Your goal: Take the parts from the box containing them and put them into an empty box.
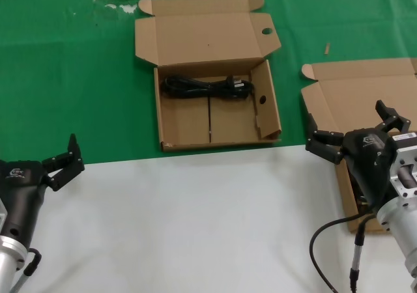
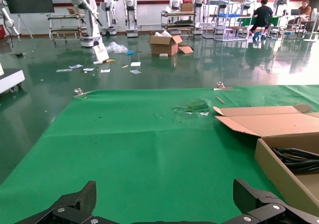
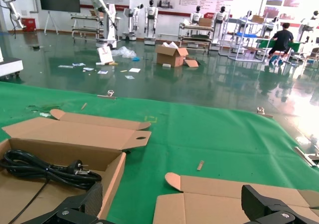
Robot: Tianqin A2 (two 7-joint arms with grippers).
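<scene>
Left pincer open, parked low over the white surface. Centre: shallow brown cardboard box with round holes, one coiled black power cord along its far wall. Right pincer spread open above the plain-lidded brown cardboard box at the right edge.

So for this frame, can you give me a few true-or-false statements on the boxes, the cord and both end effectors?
1. A black power cord lies in the centre box. True.
2. The left end effector grips a cord. False: it is open and empty, over the white surface.
3. The right end effector is open at the right-hand box. True.
4. The centre box's lid is closed. False: it is folded back, open.
</scene>
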